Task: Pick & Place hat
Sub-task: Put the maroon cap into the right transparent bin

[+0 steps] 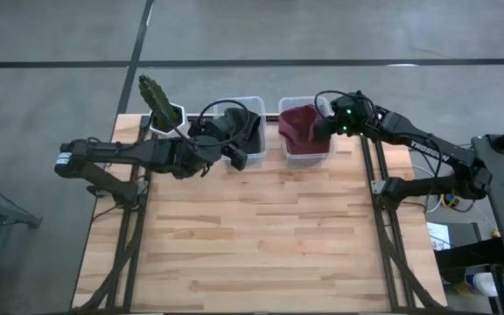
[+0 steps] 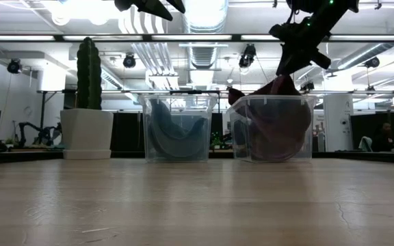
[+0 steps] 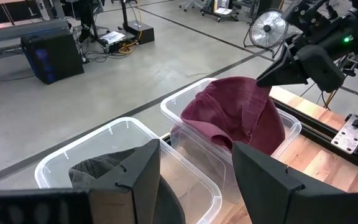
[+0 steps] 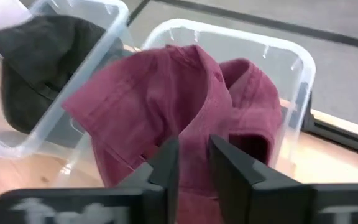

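Most of the wooden desk (image 1: 261, 236) nearest the camera is bare. At its far edge stand two clear plastic bins side by side. The left pincer (image 3: 194, 177) hangs with fingers partly open and empty over the left bin (image 1: 243, 127), which holds a dark grey cap (image 3: 104, 171). The right pincer (image 4: 191, 165) is nearly closed, pinching the maroon cap (image 4: 166, 106) that sits in the right bin (image 1: 304, 131). A potted cactus (image 1: 157, 103) stands at the far left corner.
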You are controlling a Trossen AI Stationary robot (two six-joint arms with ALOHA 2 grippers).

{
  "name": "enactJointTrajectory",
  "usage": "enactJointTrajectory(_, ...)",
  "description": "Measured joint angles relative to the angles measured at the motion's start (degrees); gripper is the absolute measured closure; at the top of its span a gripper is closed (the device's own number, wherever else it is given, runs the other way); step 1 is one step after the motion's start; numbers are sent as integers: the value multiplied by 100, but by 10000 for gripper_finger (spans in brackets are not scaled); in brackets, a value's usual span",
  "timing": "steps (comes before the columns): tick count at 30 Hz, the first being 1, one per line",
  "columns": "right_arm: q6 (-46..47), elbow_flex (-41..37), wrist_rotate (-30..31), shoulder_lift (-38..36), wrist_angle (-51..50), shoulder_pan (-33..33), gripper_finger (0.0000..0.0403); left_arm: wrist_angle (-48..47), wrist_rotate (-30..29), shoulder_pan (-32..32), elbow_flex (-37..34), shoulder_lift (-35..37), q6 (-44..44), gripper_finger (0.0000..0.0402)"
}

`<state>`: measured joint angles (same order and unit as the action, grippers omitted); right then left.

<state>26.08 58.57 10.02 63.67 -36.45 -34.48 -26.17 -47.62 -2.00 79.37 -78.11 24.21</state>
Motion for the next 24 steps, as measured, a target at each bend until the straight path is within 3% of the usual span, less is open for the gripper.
enactJointTrajectory(6,-42,46,-2,-11,-331,-217,267,-2,1,0,0,0,-7,209)
enactJointTrajectory(11,-375,476,111,-66,-436,-229,244,-7,1,0,0,0,-7,209)
enactJointTrajectory(16,-750,928,206,1,-465,-199,251,-17,3,0,0,0,-12,209)
enactJointTrajectory(24,-792,880,198,588,-836,-275,300,-15,1,0,0,0,-22,209)
